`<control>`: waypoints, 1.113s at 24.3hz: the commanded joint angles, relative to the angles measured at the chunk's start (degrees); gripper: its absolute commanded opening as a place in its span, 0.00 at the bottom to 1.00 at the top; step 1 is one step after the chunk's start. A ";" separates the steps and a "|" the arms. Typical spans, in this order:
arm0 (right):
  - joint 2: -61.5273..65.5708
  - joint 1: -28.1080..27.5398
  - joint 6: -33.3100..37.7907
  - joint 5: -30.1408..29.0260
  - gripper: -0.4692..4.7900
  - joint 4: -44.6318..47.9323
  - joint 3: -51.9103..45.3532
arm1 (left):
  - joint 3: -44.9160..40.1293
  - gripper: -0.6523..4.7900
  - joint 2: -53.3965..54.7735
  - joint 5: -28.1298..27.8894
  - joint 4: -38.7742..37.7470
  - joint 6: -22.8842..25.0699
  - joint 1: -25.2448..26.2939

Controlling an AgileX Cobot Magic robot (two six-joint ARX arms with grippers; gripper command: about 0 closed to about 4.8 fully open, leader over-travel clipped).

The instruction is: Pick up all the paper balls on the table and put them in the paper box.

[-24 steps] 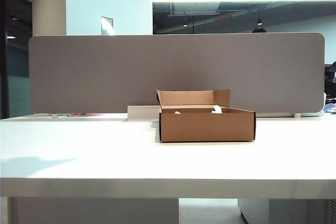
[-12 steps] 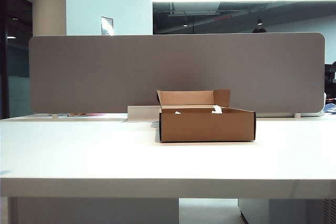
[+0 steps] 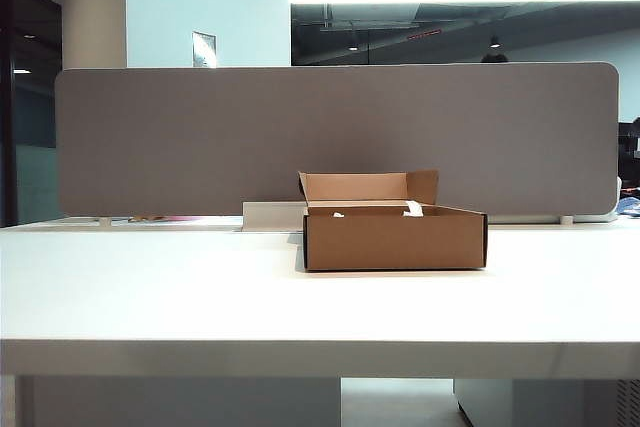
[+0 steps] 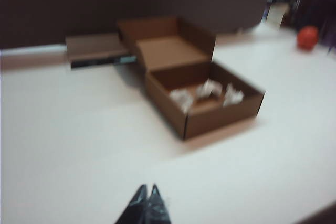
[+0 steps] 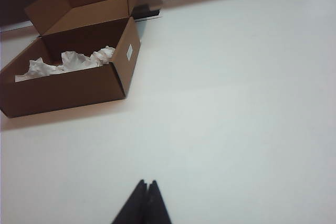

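Note:
The brown paper box (image 3: 395, 239) stands open on the white table (image 3: 150, 297), its flaps upright at the rear. White crumpled paper balls (image 5: 73, 62) lie inside it, also seen blurred in the left wrist view as paper balls (image 4: 210, 89) and in the exterior view as small white tips (image 3: 413, 208) over the box wall. No wad shows on the table top. My left gripper (image 4: 147, 188) is shut and empty, above bare table well short of the box (image 4: 220, 116). My right gripper (image 5: 146, 183) is also shut and empty, off to one side of the box (image 5: 68, 94). Neither arm shows in the exterior view.
A grey fabric divider (image 3: 200, 137) runs along the table's back. A flat white block (image 3: 272, 215) lies behind the box's left rear corner. A red round object (image 4: 307, 38) sits far off beyond the box. The table's thick front edge (image 3: 320, 359) faces the exterior camera.
The dark piece of the left arm at the exterior view's top left has drawn back out of frame, and its shadow on the table's left has gone. Box and paper unchanged.

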 commanded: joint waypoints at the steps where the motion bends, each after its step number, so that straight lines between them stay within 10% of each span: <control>1: -0.04 0.02 -0.02 -0.28 0.07 0.63 -0.28 | -1.81 0.11 -4.13 -7.21 3.56 -1.36 -0.04; 27: -0.04 0.02 -0.02 -0.26 0.07 0.59 -0.28 | -21.40 0.11 -5.97 4.09 13.11 -2.21 25.31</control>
